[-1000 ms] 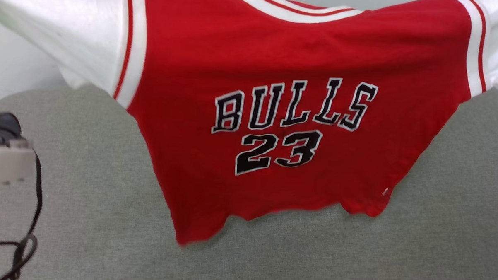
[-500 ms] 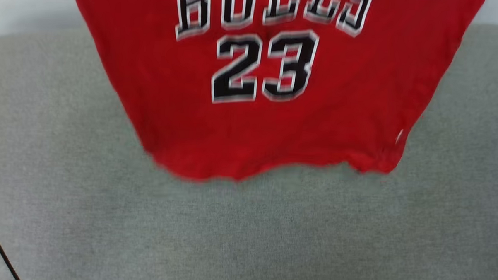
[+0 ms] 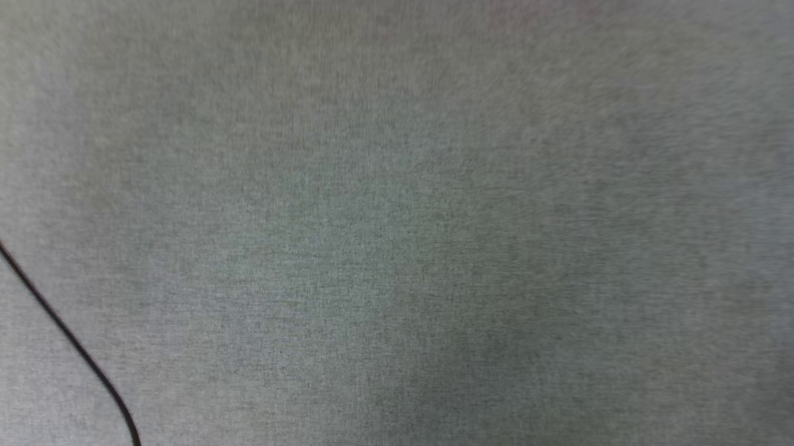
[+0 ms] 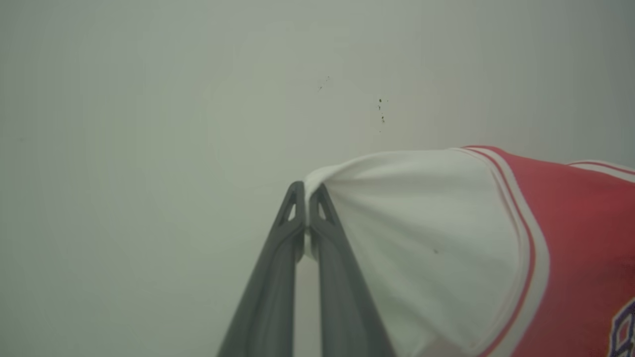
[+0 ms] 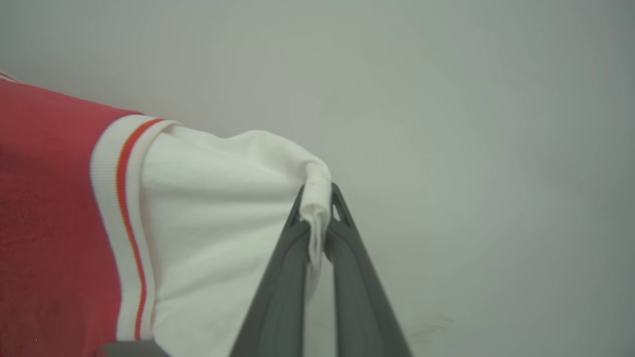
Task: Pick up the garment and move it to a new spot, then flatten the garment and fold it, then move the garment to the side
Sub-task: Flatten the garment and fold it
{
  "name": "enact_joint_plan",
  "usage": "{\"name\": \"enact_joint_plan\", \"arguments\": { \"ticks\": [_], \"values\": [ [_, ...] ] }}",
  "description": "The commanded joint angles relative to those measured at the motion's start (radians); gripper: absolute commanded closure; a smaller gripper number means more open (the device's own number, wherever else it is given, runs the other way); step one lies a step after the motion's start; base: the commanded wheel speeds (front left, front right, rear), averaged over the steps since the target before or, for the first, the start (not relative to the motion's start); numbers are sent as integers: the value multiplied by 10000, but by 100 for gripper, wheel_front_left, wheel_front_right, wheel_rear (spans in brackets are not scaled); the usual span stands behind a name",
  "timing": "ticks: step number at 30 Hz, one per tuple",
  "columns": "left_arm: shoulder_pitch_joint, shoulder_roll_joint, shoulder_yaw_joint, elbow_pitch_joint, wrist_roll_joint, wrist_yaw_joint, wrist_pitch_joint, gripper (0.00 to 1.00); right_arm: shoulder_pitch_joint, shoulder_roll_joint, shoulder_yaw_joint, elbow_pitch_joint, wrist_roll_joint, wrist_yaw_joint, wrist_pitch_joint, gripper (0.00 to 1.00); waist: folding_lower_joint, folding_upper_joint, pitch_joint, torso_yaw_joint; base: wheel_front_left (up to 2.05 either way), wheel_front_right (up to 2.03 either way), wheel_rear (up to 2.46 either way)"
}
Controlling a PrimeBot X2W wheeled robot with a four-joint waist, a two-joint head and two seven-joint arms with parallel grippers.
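Item: the garment (image 4: 585,248), red jersey with white sleeves, held in the air and stretched sleeve to sleeve against a pale wall

Holding, left: left gripper (image 4: 307,191) closed on the bunched tip of one white sleeve; the cloth runs off to the right of the left wrist view

Holding, right: right gripper (image 5: 317,191) closed on a pinched fold of the other white sleeve; the garment (image 5: 49,198) runs off to the left of the right wrist view

Key relation: the long axis is the sleeve-to-sleeve line, and it lies between the two grippers; each sees the body inward toward the other, so neither arm is nearer, and the load looks evenly shared

Below: grey cloth-covered desk (image 3: 437,218), with a black cable (image 3: 56,323) crossing its lower left corner in the head view

Unknown: height of the hem over the desk

Judged next: lower both ends level, keeping the span taut, so the body lands flat
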Motion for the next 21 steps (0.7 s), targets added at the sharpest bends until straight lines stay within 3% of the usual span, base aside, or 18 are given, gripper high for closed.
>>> {"name": "enact_joint_plan", "arguments": {
  "ticks": [1, 9, 21],
  "values": [
    [-487, -145, -113, 502, 82, -42, -249, 100, -495, 187, 43, 521, -255, -10, -344, 100, -2, 0, 572, 164, 0, 0, 0],
    [-1271, -653, -731, 2230, 112, -204, -1189, 100, -1367, 882, 322, 2472, -1079, -10, -1889, 100, -2, 0, 1221, 246, 0, 0, 0],
    [1136, -1421, -1654, 2926, -127, -328, -2380, 100, 553, 1442, 712, 3945, -400, -9, -3274, 100, -2, 0, 627, 454, 0, 0, 0]
  ]
}}
